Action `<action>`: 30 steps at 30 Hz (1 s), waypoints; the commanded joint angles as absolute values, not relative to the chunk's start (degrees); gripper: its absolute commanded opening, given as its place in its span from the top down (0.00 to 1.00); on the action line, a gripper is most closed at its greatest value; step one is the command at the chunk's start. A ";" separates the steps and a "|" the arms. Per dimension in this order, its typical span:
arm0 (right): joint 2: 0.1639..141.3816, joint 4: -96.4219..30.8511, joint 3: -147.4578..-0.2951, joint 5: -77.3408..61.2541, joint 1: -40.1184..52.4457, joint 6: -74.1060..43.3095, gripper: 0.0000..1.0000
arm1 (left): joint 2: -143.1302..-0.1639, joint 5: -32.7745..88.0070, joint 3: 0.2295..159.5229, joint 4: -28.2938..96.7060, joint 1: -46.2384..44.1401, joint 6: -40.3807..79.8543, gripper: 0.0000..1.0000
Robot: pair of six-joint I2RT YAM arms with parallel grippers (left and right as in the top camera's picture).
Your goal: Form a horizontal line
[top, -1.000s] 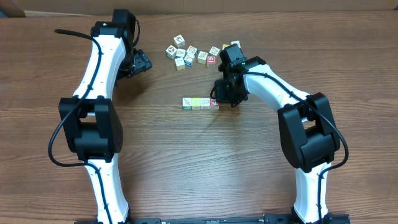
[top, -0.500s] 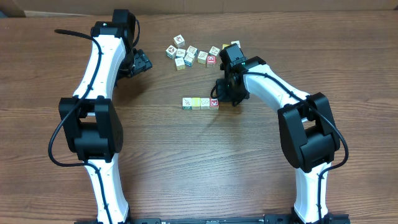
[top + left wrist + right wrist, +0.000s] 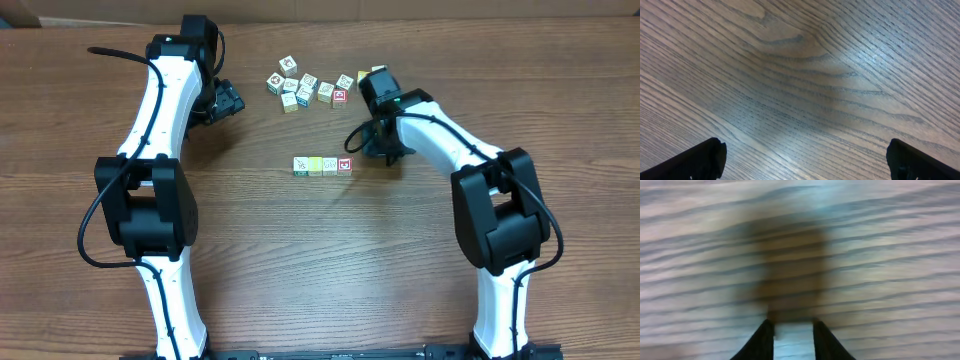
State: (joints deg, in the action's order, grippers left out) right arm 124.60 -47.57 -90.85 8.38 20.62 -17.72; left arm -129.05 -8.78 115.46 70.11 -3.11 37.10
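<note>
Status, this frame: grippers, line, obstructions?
Left gripper wide open, empty. Right gripper slightly parted, empty, clear of the horizontal line. Four cubes touching, straight. Loose cubes farther back, nothing obstructing.

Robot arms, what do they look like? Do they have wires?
The left arm and right arm have smooth white shells and chunky black joints. A thin black cable runs along each, looping out beside the left arm's big joint. The left gripper and right gripper are black.

Overhead sharp, even light. Right wrist view motion-blurred, dark shadow on worktop [image 3: 900, 235] ahead of right fingers [image 3: 759, 341]. Left wrist: mild glare top right.
</note>
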 commanded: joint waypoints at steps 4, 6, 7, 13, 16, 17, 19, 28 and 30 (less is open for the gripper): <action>124.42 -47.66 -90.39 10.72 14.28 -18.20 0.25 | -129.64 -9.02 116.51 70.04 -3.40 36.62 0.00; 124.42 -47.68 -89.69 10.72 11.99 -18.20 0.07 | -129.64 -9.02 116.51 70.04 -3.40 36.60 0.00; 124.42 -47.68 -89.36 10.70 10.92 -18.20 0.00 | -129.64 -9.02 116.51 70.04 -3.40 36.60 0.00; 124.42 -47.70 -88.64 10.46 5.72 -18.17 0.00 | -129.64 -9.04 116.51 70.04 -3.40 36.60 0.00; 124.42 -47.40 -88.64 10.46 4.14 -18.20 0.00 | -129.64 -9.02 116.51 70.04 -3.40 36.60 0.00; 124.42 -46.92 -88.64 10.46 3.84 -18.20 0.00 | -129.64 -9.02 116.51 70.04 -3.40 36.60 0.00; 124.42 -45.23 -88.64 10.46 3.42 -18.17 0.00 | -129.64 -9.02 116.51 70.04 -3.40 36.60 0.00; 124.42 -41.65 -88.64 10.48 3.36 -18.17 0.00 | -129.64 -9.02 116.51 70.04 -3.40 36.60 0.00; 124.42 -41.63 -88.64 10.48 3.36 -18.17 0.00 | -129.64 -9.02 116.51 70.04 -3.40 36.60 0.00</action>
